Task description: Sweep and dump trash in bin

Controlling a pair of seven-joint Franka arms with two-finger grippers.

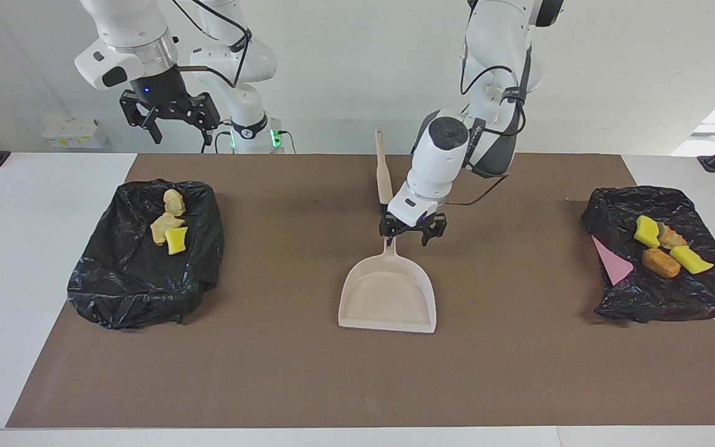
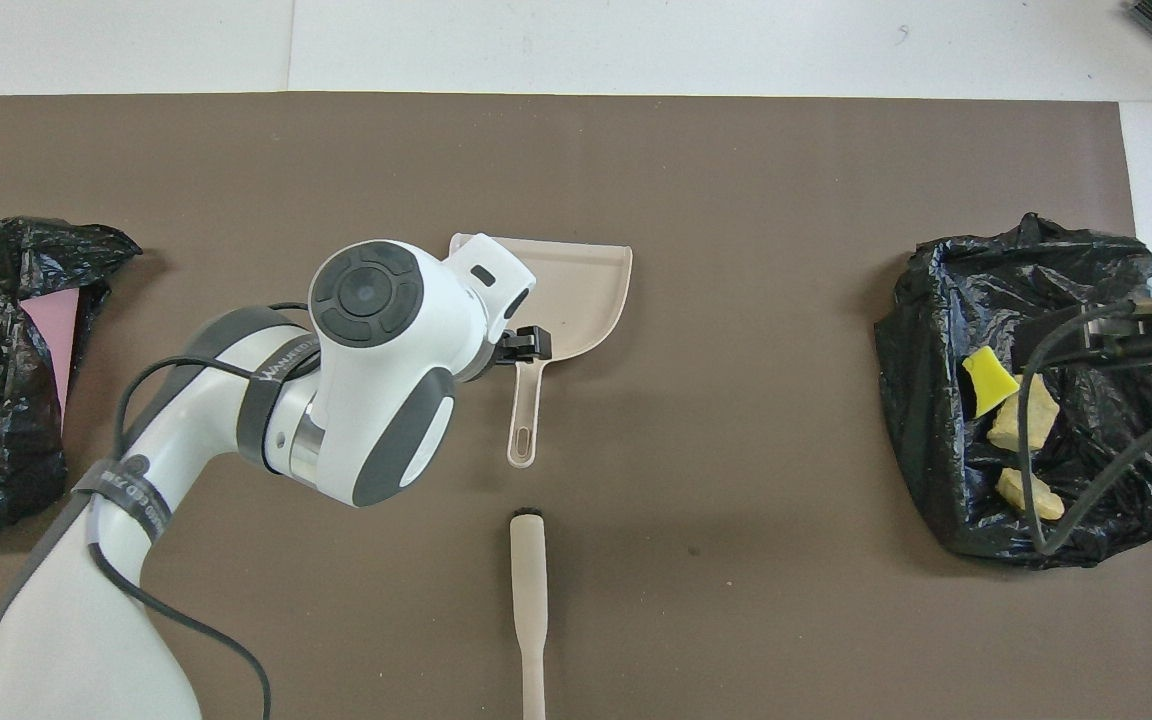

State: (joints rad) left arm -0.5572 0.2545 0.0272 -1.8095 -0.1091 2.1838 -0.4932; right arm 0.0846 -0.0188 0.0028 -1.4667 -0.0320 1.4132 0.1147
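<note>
The left gripper point(image 1: 408, 234) hung with its fingers spread apart and holding nothing, low over the handle of the beige dustpan point(image 1: 388, 298), which lay flat and empty on the brown mat point(image 1: 308, 372) in the middle of the desk. Just nearer the robots than the pan lay the beige brush point(image 1: 383, 169), its long handle pointing toward them. The right gripper point(image 1: 171, 115) waited high over its own end of the desk, fingers likewise released. All the trash sat in two black bags: three scraps point(image 1: 170, 223) in the bag point(image 1: 140, 279) toward the right arm's end, four scraps point(image 1: 665, 248) on the bag point(image 1: 661, 292) toward the left arm's end, beside a pink sheet point(image 1: 612, 261). None was seen loose on the mat, so the sweeping looked done. The sponge pieces would likely be light and squashy, the bread-like chunks light and crumbly; each was best pinched gently across its middle, or pushed along with the brush.
</note>
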